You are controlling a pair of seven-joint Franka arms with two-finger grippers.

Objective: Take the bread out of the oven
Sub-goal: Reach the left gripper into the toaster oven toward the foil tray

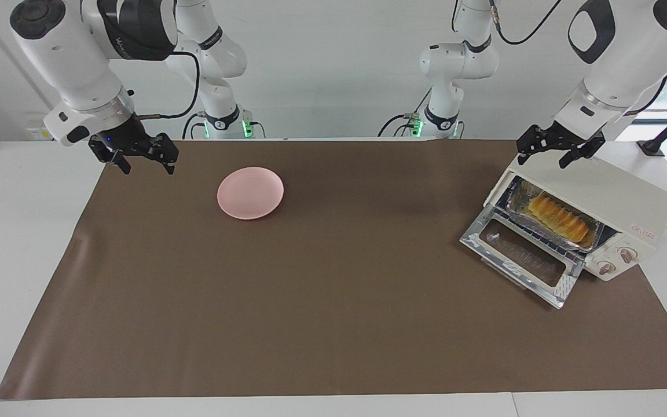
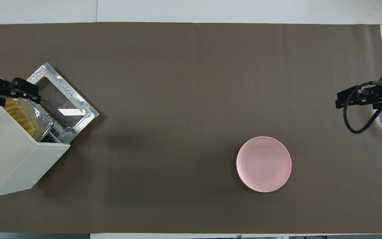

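Bread (image 1: 559, 217) sits in the open oven (image 1: 605, 202) just under the left hand (image 1: 560, 152), open and empty; right hand (image 1: 142, 155) open too, over the mat's edge.

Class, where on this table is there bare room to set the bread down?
Bare brown mat spreads between the pink plate and the oven; the plate is bare too. It is crowded only at the oven's open door.
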